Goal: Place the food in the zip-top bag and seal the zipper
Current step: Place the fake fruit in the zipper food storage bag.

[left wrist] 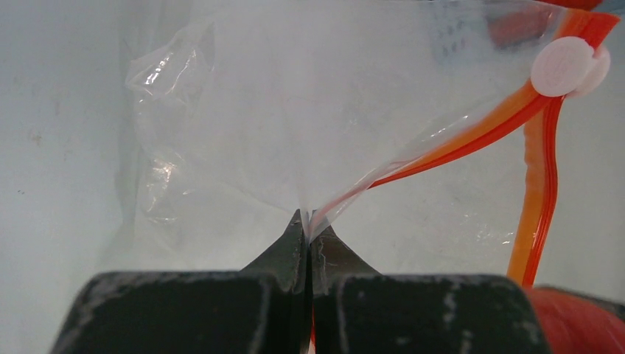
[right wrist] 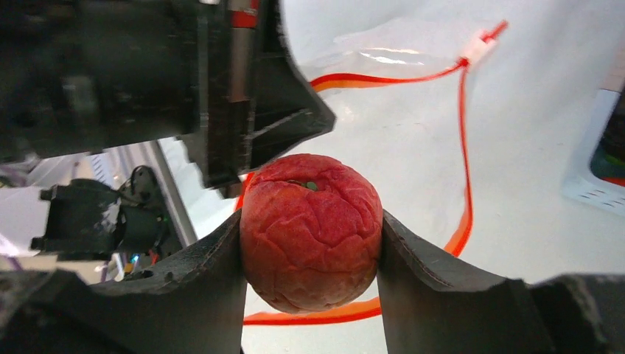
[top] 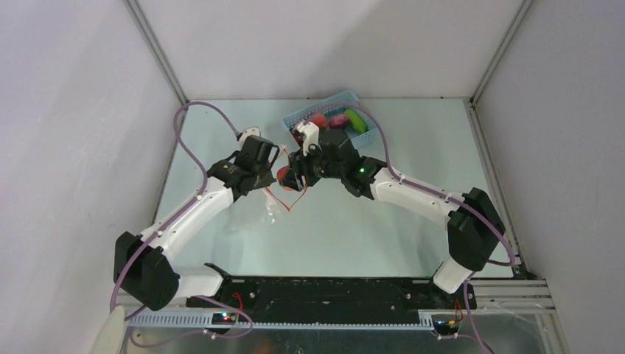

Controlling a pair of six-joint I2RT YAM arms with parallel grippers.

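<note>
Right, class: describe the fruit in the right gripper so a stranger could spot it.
Find the light-blue basket at the far edge of the table, holding the other toy foods. Just nearer, above the clear bag, the right gripper clamps a round, wrinkled red fruit: the only food outside the basket.

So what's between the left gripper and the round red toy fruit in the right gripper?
Only the red-orange zipper strip of the clear crinkly bag, pinched by the left gripper. The right wrist view shows it looping around the red fruit.
</note>
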